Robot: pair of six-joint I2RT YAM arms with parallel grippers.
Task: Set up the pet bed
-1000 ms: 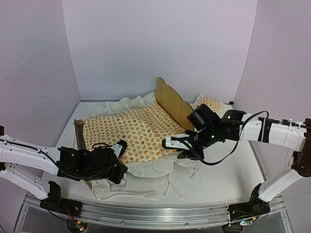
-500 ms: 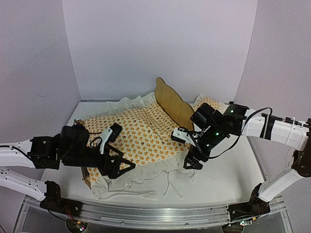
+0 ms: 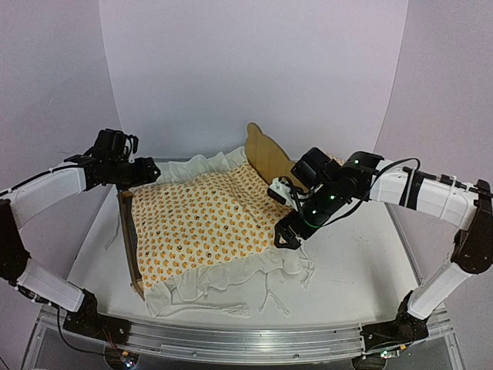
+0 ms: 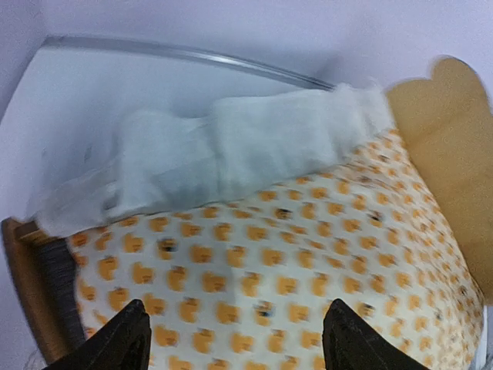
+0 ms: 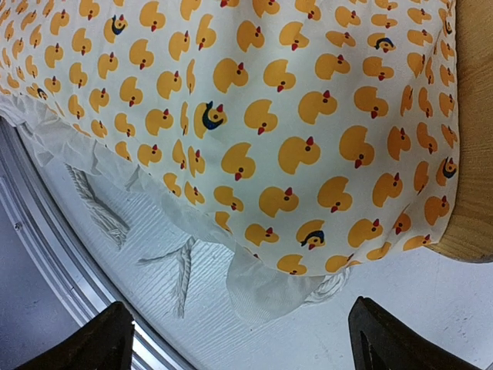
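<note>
Both arms are over the bedding. The left gripper, a second ago low at the near ruffle, is now hovering over the far-left corner. The right gripper is hovering over the right edge. Both are gaping, empty, so spreading is probably finishing. The pet bed is sitting in the middle of the table under the cover, its long axis running near-left to far-right, with the headboard pointing far-right.

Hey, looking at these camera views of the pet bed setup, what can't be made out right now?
1. Base of the light plywood pet bed: nearly all hidden in every view under the orange duck-print, white-ruffled bedding.
2. Low wooden footboard: top view, only its top edge shows past that bedding.
3. Scalloped wooden headboard: right wrist view, cut off by the right edge; left wrist view, blurred.
</note>
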